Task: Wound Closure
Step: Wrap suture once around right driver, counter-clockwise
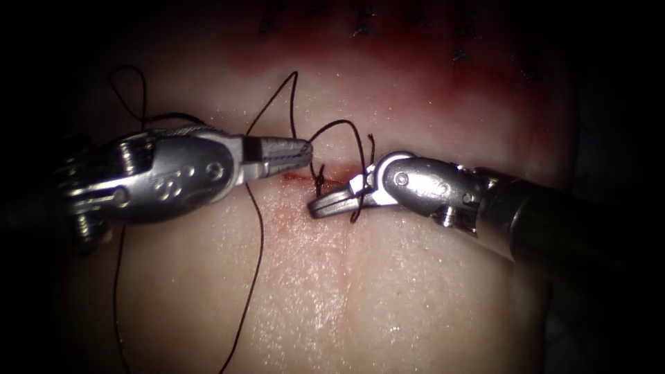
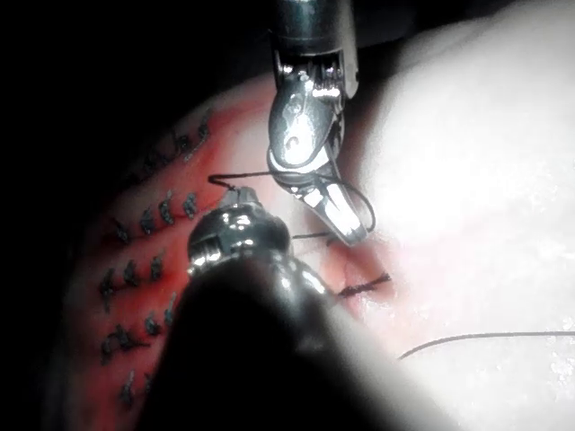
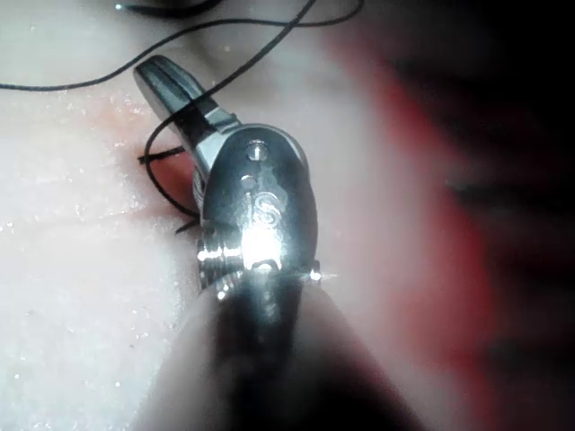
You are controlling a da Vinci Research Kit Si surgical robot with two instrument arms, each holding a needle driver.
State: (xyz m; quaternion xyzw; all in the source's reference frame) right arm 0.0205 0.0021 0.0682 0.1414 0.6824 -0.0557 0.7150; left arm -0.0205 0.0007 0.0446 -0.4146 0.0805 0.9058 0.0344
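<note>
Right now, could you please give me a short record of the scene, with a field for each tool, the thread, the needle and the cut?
Left tool: jaws shut on the thread, just left of the cut.
Right tool: jaws look shut; thread looped around them; whether it is gripped cannot be told.
Thread: dark; loops above the cut, long strands trailing down the tissue's left side.
Needle: cannot be located.
Cut: short, reddish, with a stitch or knot at it between the tool tips.
Tissue: pale, red fluid along the far edge.
</note>
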